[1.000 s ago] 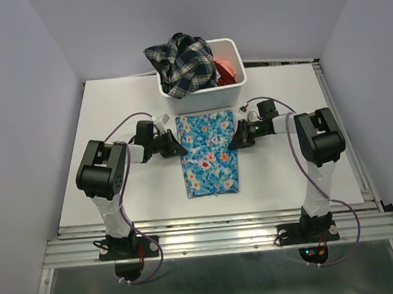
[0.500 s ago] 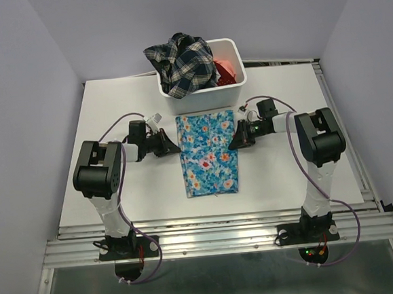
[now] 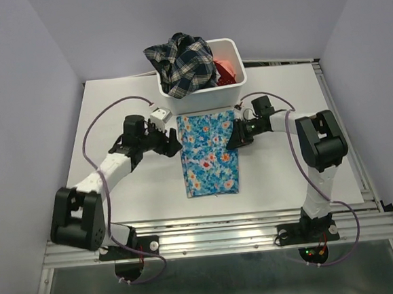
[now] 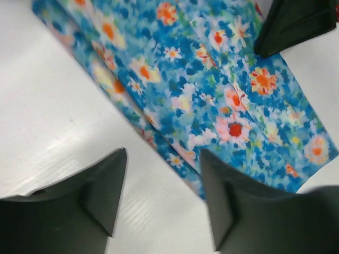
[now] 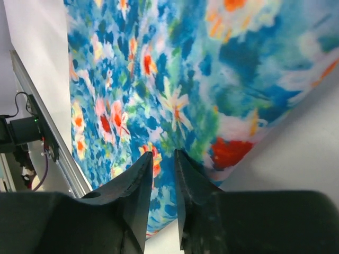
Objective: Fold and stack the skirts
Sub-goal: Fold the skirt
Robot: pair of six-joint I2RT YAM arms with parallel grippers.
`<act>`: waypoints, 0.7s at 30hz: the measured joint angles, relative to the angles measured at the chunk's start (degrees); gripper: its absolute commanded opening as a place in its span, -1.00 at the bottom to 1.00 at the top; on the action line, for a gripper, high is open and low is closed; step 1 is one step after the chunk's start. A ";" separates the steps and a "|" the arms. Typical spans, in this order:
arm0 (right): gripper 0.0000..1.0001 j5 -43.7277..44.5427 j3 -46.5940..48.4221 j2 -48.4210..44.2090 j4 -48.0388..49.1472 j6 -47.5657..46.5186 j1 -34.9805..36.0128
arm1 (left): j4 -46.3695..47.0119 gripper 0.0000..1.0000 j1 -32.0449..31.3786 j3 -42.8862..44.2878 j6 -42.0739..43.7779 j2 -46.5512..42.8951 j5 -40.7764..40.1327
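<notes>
The blue flowered skirt (image 3: 209,153) lies as a long folded strip on the worktop (image 3: 125,105), just on the near side of the white bin (image 3: 240,83). Below the bin's right corner, the right gripper (image 3: 233,143) is opening its fingers just above the cloth edge. Below the left corner, the left gripper (image 3: 171,143) holds its fingers spread, lifting away from the other edge. The step looks like letting go of the folded skirt, so the left fingers need not close on it.
</notes>
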 measured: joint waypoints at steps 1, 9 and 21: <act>-0.31 0.13 0.28 -0.22 -0.37 -0.09 0.11 | -1.42 0.97 -1.29 0.00 4.00 -3.48 -1.40; -0.28 0.20 4.57 -4.04 -0.85 -0.37 2.19 | -11.02 0.97 -15.15 -13.31 48.04 -31.17 -13.90; -0.31 0.15 5.46 1.25 -0.70 -1.46 11.82 | -10.99 0.97 -38.38 -24.94 69.79 -27.04 -26.91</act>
